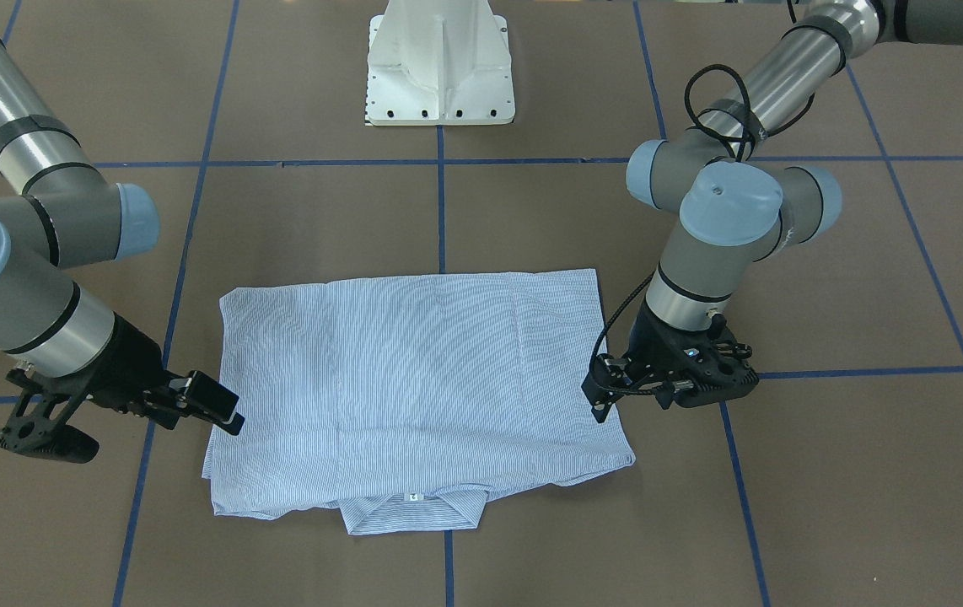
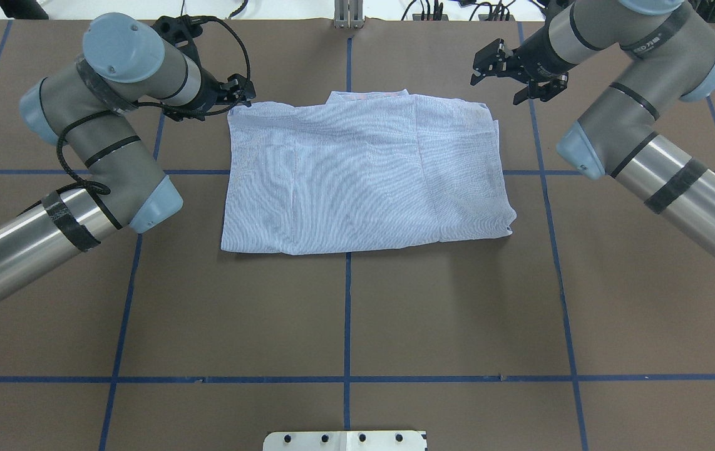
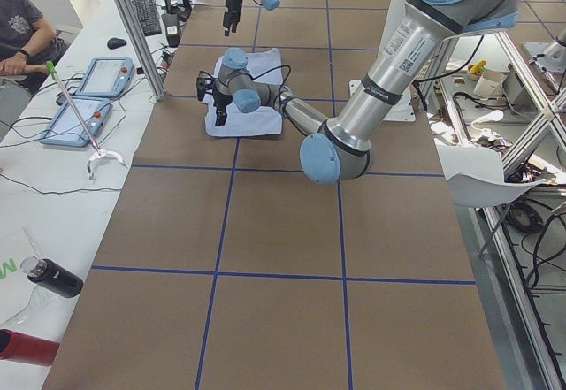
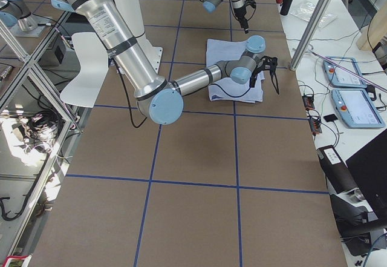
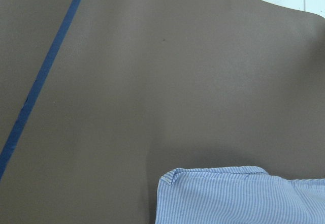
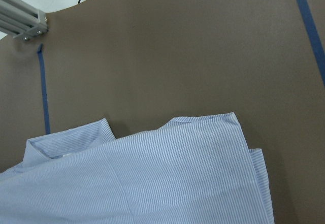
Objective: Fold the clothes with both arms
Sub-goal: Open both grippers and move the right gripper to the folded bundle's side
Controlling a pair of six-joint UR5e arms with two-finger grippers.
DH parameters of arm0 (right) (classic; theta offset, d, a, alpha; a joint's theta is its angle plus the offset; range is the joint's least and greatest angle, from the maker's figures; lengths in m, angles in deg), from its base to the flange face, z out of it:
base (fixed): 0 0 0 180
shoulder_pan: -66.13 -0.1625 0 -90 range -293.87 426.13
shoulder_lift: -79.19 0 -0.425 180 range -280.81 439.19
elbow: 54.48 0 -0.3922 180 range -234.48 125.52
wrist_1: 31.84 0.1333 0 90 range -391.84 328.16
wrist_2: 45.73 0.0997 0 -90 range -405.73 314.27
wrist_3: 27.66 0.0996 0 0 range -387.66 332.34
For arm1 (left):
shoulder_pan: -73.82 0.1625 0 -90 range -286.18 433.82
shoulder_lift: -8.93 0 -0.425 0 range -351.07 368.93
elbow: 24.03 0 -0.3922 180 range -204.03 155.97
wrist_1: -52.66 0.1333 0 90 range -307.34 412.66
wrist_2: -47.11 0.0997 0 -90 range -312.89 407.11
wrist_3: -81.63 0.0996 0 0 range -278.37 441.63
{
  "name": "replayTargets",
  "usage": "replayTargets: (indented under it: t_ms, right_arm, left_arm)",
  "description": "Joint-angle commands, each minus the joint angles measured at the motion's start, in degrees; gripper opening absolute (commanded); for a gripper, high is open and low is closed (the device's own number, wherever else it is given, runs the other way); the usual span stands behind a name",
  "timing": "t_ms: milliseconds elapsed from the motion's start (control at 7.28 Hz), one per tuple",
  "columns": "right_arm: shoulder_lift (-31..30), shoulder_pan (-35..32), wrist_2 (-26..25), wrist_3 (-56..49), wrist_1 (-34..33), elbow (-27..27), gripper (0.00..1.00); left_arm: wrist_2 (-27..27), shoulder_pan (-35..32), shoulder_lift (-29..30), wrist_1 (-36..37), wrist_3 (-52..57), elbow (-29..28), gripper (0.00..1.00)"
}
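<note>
Striped shirt [image 1: 422, 371] lies flat mid-table, sleeves already tucked in, so it reads as a rough rectangle. The collar [image 1: 414, 512] pokes out at the edge away from the robot and the hem edge is nearest the base. Both arms flank the collar end.

The left gripper [image 1: 601, 394] sits just beside the shirt's side edge, near the far corner. Its fingers stand open, and it does not touch cloth. The right gripper [image 1: 216, 409] is at the opposite side edge, fingers spread, holding nothing.

We judge the step in hand to be taking both hem corners for the half fold toward the collar. To do it well, we want each gripper to come down right at its corner and pinch every layer. The right wrist view shows the layers staggered at a far corner, so a shallow bite may catch only the top sheet. We lift both sides together at an even height and keep the cloth lightly taut between them. Then we carry it towards the collar and line up the edges before letting go. Uneven timing would skew the fold.
</note>
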Motion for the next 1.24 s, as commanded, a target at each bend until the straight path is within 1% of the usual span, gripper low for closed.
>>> replayTargets:
  t_ms: [0, 412, 549, 686, 1098]
  right_arm:
    - [-6.90, 2.55, 3.21, 0.69, -0.39, -6.56, 1.00]
    - [-11.23, 7.38, 3.05, 1.57, -0.39, -5.87, 0.99]
    - [-11.24, 7.40, 3.31, 1.57, -0.48, -6.22, 0.98]
    - [-11.24, 7.57, 3.57, 1.57, -0.39, -6.14, 0.79]
    - [-12.30, 8.10, 4.80, 1.48, -0.39, -6.05, 0.79]
  left_arm:
    - [-1.31, 0.01, 0.02, 0.42, -0.88, 2.12, 1.00]
    - [-1.31, 0.01, -0.07, 0.51, -1.24, 3.18, 1.00]
    - [-1.40, 0.01, -0.07, 0.51, -1.15, 3.26, 1.00]
    - [-1.31, -0.08, -0.16, 0.51, -1.24, 3.35, 1.00]
    - [-1.40, -0.17, -0.33, 0.42, -1.24, 3.35, 1.00]
